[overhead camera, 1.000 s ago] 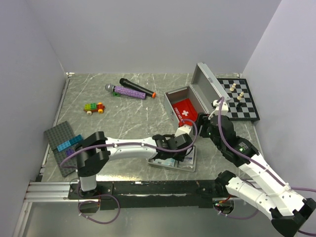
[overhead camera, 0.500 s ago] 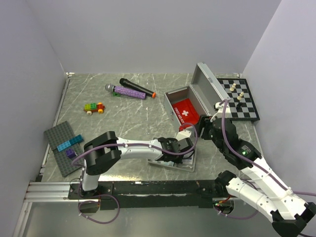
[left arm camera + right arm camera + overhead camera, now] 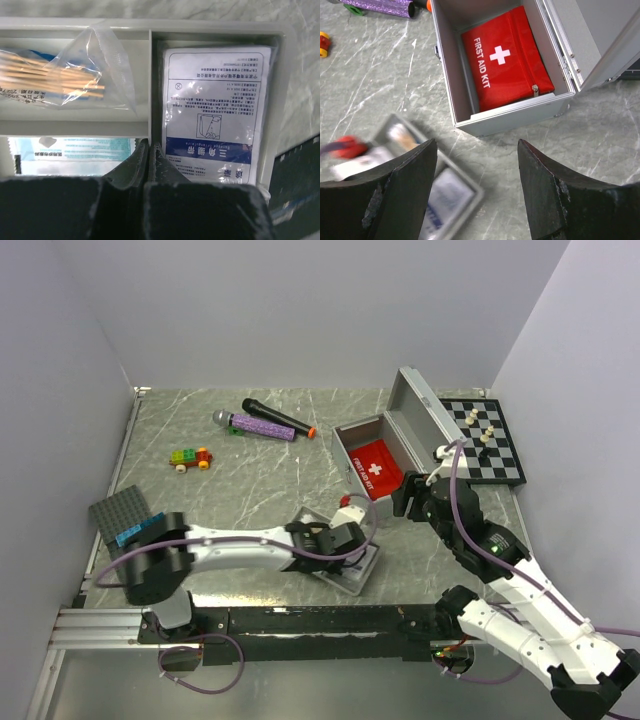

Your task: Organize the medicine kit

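Observation:
The silver-grey metal case [image 3: 362,436] stands open at the back right, lid [image 3: 425,412] tilted back, with the red white-cross pouch [image 3: 378,468] inside; the pouch also shows in the right wrist view [image 3: 507,60]. The grey divided tray [image 3: 358,567] lies skewed in front of the case. My left gripper [image 3: 340,543] is shut on the tray's inner divider wall [image 3: 149,90]. The tray holds a cotton-swab packet [image 3: 60,75], a white bandage packet [image 3: 215,110] and a teal packet [image 3: 75,155]. My right gripper [image 3: 476,150] is open and empty, hovering over the table just in front of the case [image 3: 520,117].
A black microphone [image 3: 275,418] and a purple one [image 3: 258,426] lie at the back. A toy brick car [image 3: 190,457] sits at the left. The dark studded plate [image 3: 120,515] lies at the near left. The chessboard [image 3: 500,455] with pieces lies right of the case.
My left gripper has dragged the tray to the left and turned it, and the left arm has swung lower. The right arm has hardly moved in the last half second.

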Tool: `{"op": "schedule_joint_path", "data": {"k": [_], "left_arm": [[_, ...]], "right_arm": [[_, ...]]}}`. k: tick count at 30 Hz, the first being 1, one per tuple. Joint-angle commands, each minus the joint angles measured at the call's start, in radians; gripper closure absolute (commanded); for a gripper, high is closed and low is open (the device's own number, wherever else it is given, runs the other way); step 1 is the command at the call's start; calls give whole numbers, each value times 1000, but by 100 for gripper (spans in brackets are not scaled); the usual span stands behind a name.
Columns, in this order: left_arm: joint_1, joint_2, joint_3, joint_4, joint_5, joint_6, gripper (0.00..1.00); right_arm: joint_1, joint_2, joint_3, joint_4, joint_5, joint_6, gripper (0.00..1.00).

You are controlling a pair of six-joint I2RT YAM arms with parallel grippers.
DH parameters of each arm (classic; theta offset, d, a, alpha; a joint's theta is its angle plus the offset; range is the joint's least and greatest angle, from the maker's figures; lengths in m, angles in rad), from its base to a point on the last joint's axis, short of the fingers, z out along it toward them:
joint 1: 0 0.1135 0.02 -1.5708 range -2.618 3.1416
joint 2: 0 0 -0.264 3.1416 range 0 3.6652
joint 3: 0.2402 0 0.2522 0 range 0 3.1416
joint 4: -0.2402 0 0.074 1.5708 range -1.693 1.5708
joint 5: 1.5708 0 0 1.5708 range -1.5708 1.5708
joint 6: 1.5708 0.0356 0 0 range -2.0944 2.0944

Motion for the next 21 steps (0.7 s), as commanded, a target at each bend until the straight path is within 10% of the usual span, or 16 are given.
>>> {"op": "schedule_joint_path", "data": {"k": [1, 11, 21], "left_arm": [[-3, -214, -37, -66, -95, 53, 99], [21, -452, 12, -65, -200, 402, 99], [310, -408, 122, 190, 192, 829, 99]], "right_arm": [[6, 8, 52, 33, 20, -9, 28], [6, 15, 17, 64, 10, -1, 28], [6, -38, -2, 38, -22, 0, 28]]}}
